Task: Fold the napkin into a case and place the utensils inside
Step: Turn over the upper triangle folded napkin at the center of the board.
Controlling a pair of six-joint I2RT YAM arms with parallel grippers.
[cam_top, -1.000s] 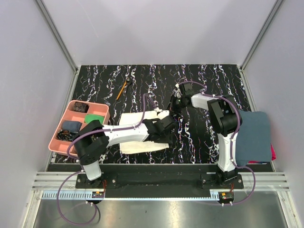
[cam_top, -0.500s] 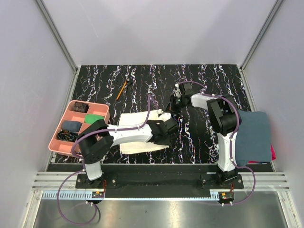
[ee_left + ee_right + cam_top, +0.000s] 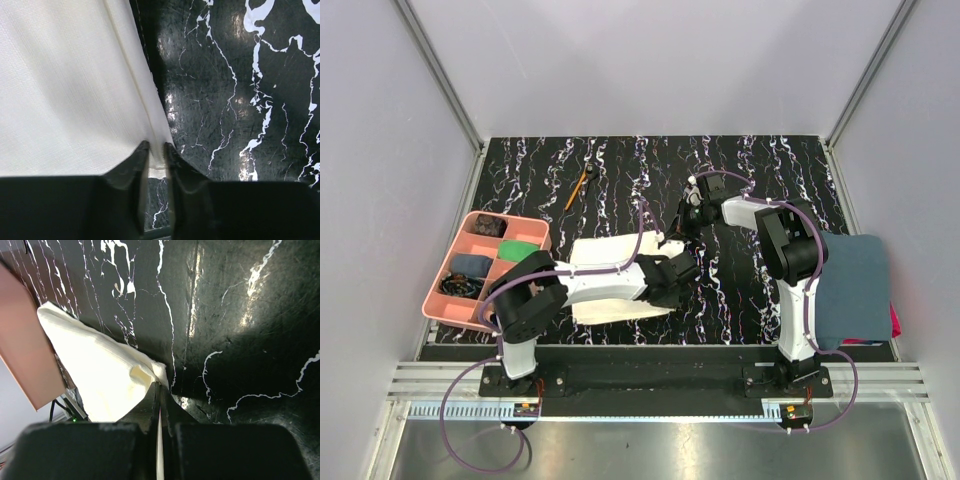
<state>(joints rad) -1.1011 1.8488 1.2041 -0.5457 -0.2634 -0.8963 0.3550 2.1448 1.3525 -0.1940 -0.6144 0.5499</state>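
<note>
The cream napkin (image 3: 605, 282) lies partly folded on the black marble table, left of centre. My left gripper (image 3: 676, 277) is closing on its near right edge; the left wrist view shows the cloth (image 3: 65, 90) between the fingertips (image 3: 144, 150). My right gripper (image 3: 686, 226) is shut on the napkin's far right corner (image 3: 159, 371), held just above the table. The orange-handled stick (image 3: 577, 190) lies at the back left, its black end pointing away. I cannot make out the black spoon apart from it.
A pink compartment tray (image 3: 534, 233) holding small items stands at the left edge and shows in the right wrist view (image 3: 20, 345). A dark blue-grey towel (image 3: 855, 285) lies at the right edge beside the right arm.
My left gripper has shifted a little right and toward the near edge and is now closing on the napkin's edge. The right gripper has stayed nearly still.
</note>
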